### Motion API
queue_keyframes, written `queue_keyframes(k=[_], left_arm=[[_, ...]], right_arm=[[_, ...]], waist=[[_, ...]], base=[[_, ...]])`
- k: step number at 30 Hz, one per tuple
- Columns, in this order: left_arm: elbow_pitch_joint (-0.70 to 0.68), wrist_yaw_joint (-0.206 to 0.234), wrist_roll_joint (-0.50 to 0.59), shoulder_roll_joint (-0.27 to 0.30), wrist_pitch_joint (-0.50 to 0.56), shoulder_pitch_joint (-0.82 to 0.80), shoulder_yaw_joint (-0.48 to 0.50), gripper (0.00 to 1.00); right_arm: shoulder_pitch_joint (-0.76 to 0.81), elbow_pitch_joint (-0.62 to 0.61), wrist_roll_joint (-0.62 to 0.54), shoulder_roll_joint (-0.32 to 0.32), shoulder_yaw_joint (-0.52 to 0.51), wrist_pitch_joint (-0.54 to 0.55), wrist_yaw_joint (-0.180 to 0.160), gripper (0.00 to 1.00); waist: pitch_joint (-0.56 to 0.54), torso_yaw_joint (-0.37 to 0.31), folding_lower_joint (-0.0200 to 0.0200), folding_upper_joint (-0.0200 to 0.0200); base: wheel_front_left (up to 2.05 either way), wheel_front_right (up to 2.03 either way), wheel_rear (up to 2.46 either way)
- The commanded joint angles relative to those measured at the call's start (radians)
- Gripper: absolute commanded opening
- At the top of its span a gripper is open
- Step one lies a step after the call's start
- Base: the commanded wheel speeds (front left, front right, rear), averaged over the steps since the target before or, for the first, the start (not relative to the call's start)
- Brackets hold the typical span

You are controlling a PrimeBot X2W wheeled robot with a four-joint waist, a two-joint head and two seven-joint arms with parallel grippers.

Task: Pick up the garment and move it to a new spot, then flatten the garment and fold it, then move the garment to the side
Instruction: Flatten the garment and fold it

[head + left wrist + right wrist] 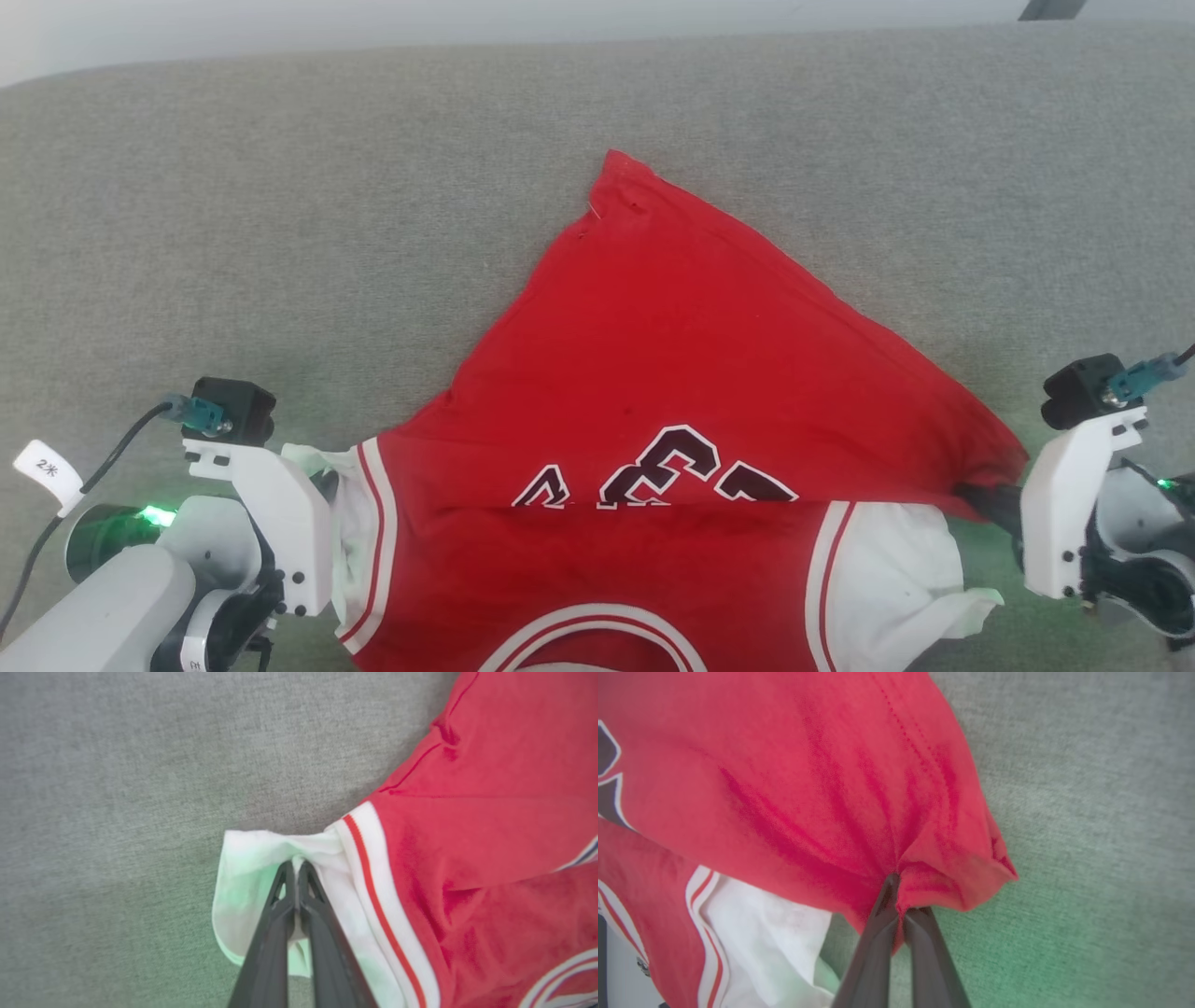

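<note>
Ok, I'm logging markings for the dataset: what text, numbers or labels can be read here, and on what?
"2米": white tag on the cable.
Dark white-outlined characters on the garment: cut off by a fold, not readable.
Small label on the left forearm: too small to read.
</note>
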Motion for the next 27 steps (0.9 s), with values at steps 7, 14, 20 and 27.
queue_keyframes(k=[7,14,20,27], left_arm=[[0.022,-0.016,-0.012,-0.008,-0.005,-0.01,-0.005,0.0],[0.035,-0.021,-0.013,-0.018,-0.01,-0.007,-0.009,0.0],[0.037,-0.028,-0.01,-0.035,-0.016,-0.012,-0.02,0.0],[0.047,-0.042,0.002,-0.069,-0.024,-0.035,-0.038,0.0]], right_arm=[[0.0,0.049,-0.071,0.066,-0.012,-0.025,-0.001,1.0],[-0.018,-0.085,-0.101,0.05,-0.066,-0.015,0.0,1.0],[-0.049,-0.2,-0.14,0.05,-0.106,0.012,0.0,1.0],[-0.156,-0.218,-0.178,0.061,-0.083,0.034,0.0,1.0]], waist=[[-0.002,-0.006,0.0,0.0001],[-0.017,0.015,0.0,0.0001],[-0.021,0.052,0.0,0.0001],[-0.012,0.118,0.0,0.0001]], base=[[0.0,0.0,0.0],[0.0,0.0,0.0],[0.0,0.0,0.0],[0.0,0.0,0.0]])
